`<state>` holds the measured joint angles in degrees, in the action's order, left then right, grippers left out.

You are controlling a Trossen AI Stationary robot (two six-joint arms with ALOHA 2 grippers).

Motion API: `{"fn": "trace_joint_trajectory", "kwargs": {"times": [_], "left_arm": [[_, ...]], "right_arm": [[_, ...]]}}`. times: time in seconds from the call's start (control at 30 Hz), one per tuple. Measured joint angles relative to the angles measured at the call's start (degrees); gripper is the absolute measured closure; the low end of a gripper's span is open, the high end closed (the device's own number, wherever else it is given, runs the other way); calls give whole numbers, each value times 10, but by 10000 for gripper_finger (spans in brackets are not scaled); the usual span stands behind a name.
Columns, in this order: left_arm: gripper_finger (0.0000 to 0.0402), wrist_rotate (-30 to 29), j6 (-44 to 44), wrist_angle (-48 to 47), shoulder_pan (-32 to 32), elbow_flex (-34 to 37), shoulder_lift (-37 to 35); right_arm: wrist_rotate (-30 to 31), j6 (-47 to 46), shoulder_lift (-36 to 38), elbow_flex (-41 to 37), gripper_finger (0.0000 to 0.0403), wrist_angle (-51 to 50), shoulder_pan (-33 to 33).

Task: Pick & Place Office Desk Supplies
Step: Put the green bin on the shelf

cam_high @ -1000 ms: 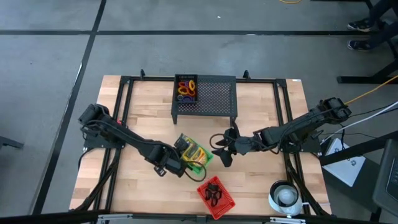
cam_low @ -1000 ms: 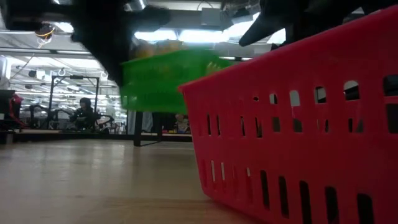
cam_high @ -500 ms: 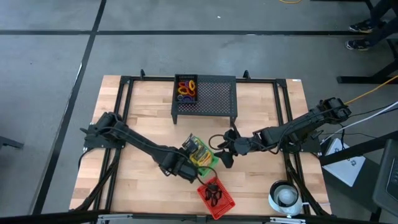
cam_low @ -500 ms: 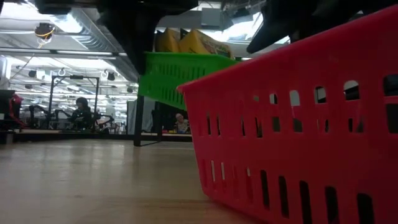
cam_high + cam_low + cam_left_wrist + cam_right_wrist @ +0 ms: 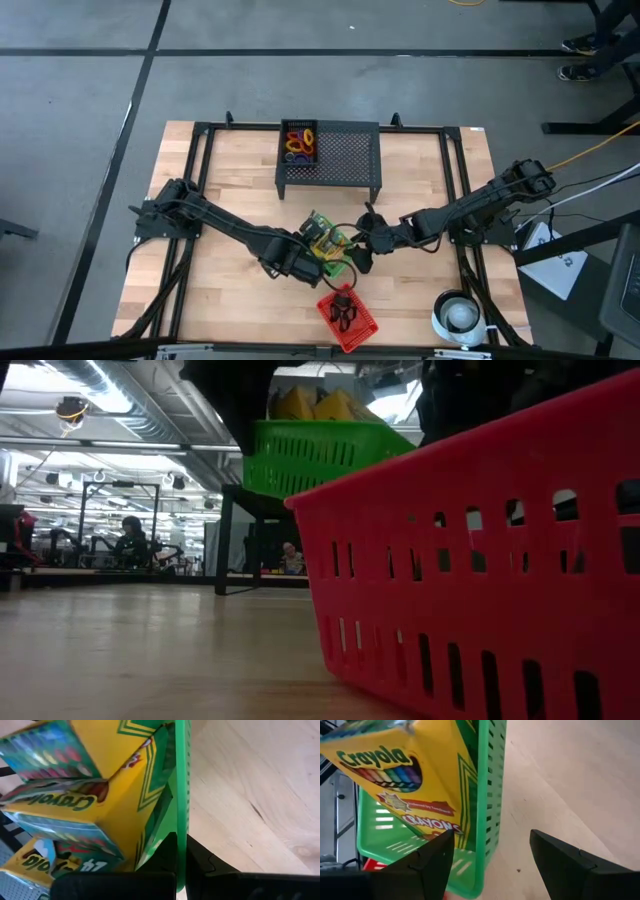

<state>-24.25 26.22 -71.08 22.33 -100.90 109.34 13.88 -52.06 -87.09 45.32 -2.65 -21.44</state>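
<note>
A green slotted basket [image 5: 328, 245] with several yellow-and-green crayon boxes [image 5: 95, 805] hangs above the table's middle, and my left gripper [image 5: 314, 260] is shut on its wall. In the low view the basket [image 5: 320, 455] is clear of the wood. My right gripper [image 5: 354, 254] is open just right of it. In the right wrist view its fingers stand on either side of the basket's slotted side wall [image 5: 491, 795] without a touch that shows. A red basket [image 5: 348, 316] with black clips rests on the table near the front edge. My left gripper pinches the green basket's side wall at its rim [image 5: 181, 827], one finger [image 5: 162, 857] inside the basket and one finger [image 5: 202, 862] outside. The fingers come slanting down from the table's left. The basket is lifted clear, tilted, with the crayon boxes inside.
A black mesh stand [image 5: 345, 160] sits at the far middle, with orange, purple and yellow rings [image 5: 299, 141] in its left compartment. A white round roll [image 5: 460, 315] is at the near right corner. A black frame [image 5: 200, 160] borders the tabletop.
My left gripper has risen and gone toward the table's right, carrying the green basket up and closer to my right gripper. The basket has turned a little and sits higher in the low view. My right gripper has sunk slightly toward the basket, still open.
</note>
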Motion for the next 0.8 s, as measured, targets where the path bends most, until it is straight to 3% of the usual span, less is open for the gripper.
{"fn": "trace_joint_trajectory", "kwargs": {"times": [0.17, 0.33, 0.8], "left_arm": [[398, 32, -8, 1, 0, -1, 0], [398, 37, -14, 0, 0, 0, 0], [398, 47, -21, 3, 5, 0, 0]], "right_arm": [[11, 6, 6, 0, 150, 6, 0], [8, 9, 6, 0, 188, 5, 1], [-5, 31, 6, 0, 384, 6, 1]]}}
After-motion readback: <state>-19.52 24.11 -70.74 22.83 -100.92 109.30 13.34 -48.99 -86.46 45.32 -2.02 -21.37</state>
